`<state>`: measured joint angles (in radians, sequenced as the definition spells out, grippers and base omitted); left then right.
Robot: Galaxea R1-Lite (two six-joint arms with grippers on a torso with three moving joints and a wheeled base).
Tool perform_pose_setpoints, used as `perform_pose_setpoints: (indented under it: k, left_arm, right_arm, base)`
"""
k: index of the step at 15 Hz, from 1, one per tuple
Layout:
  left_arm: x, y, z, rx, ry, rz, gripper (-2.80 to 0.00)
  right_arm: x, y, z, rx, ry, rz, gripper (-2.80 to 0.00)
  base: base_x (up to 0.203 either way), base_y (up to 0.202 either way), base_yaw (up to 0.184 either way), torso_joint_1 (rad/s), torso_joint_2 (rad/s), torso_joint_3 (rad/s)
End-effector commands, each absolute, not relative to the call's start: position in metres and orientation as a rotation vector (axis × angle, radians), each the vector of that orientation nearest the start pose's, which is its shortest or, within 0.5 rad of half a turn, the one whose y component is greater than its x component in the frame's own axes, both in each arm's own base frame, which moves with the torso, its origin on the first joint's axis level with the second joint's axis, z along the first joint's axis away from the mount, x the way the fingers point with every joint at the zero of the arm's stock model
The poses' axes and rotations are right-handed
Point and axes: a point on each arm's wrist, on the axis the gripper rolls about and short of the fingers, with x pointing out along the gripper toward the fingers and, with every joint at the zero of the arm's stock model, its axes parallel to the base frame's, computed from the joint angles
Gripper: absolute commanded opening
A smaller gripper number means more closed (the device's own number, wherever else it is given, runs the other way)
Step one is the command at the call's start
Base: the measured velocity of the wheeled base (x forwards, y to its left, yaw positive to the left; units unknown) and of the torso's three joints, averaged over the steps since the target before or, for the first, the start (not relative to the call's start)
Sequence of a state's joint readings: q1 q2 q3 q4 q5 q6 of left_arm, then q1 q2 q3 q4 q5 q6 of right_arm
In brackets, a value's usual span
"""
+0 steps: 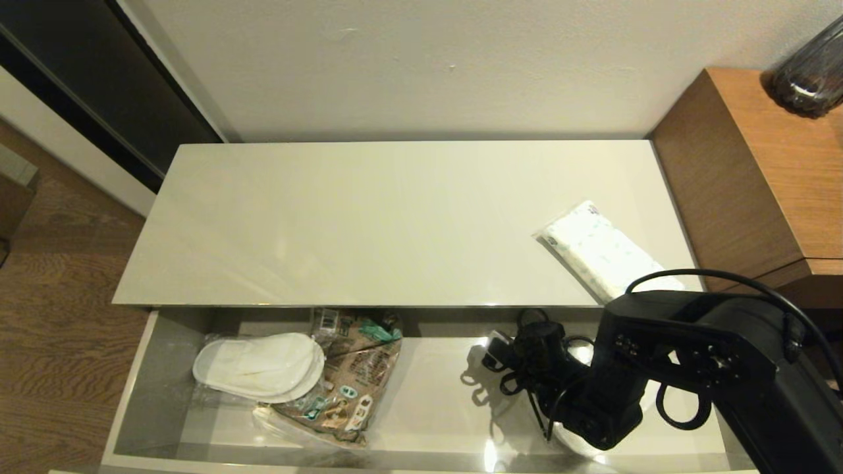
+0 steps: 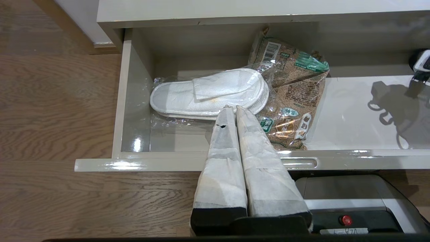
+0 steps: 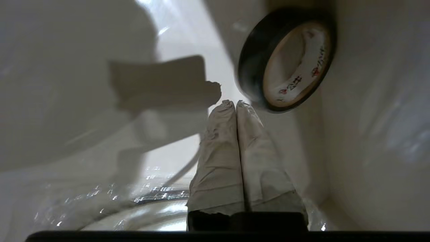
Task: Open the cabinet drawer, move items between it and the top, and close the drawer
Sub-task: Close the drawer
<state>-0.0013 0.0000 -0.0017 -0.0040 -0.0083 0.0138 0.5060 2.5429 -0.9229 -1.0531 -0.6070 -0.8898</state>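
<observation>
The cabinet drawer (image 1: 448,395) stands pulled out below the cream top (image 1: 369,224). White slippers in a clear bag (image 1: 257,365) (image 2: 208,92) lie at its left end. The white tissue-like pack (image 1: 599,253) rests on the top at the right. My right gripper (image 1: 497,345) (image 3: 236,103) reaches into the drawer's right half, fingers shut with nothing between them. The black tape roll (image 3: 287,64) sits tilted just past the fingertips, to one side near the drawer wall; the head view does not show it. My left gripper (image 2: 232,108) is shut and empty, hovering over the drawer's front edge (image 2: 151,164).
A brown printed snack bag (image 1: 355,368) (image 2: 295,90) lies beside the slippers, partly under them. Brown wooden furniture (image 1: 744,171) with a dark vase (image 1: 813,69) stands at the right. The robot base (image 2: 352,198) sits just before the drawer front. Wooden floor is on the left.
</observation>
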Motion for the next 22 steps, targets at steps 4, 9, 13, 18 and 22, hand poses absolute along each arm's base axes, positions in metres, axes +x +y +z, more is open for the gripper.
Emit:
perform_pose_setpoints:
  k: [4,9,13,18,22]
  left_arm:
    - [-0.023,0.0,0.077,0.014,-0.006,-0.01,-2.8]
    - [-0.023,0.0,0.076,0.014,-0.006,-0.011,-2.8]
    - [-0.023,0.0,0.076,0.014,-0.006,-0.011,-2.8]
    - [-0.023,0.0,0.076,0.014,-0.006,-0.011,-2.8]
    - [-0.023,0.0,0.076,0.014,-0.006,-0.01,-2.8]
  right_arm:
    - [0.346,0.177,-0.052,-1.173,0.508,0.124,-2.8]
    - [0.35,0.181,-0.044,-1.139,0.476,0.129,-2.8]
    - [0.352,0.182,-0.048,-1.147,0.491,0.139,0.0]
    - [0.354,0.183,-0.057,-1.156,0.501,0.145,0.0]
    - [0.355,0.183,-0.06,-1.154,0.502,0.144,0.0]
  base:
    - [0.0,0.0,0.0,0.0,0.0,0.0]
    - [0.0,0.0,0.0,0.0,0.0,0.0]
    - [0.0,0.0,0.0,0.0,0.0,0.0]
    - [0.0,0.0,0.0,0.0,0.0,0.0]
    - [0.0,0.0,0.0,0.0,0.0,0.0]
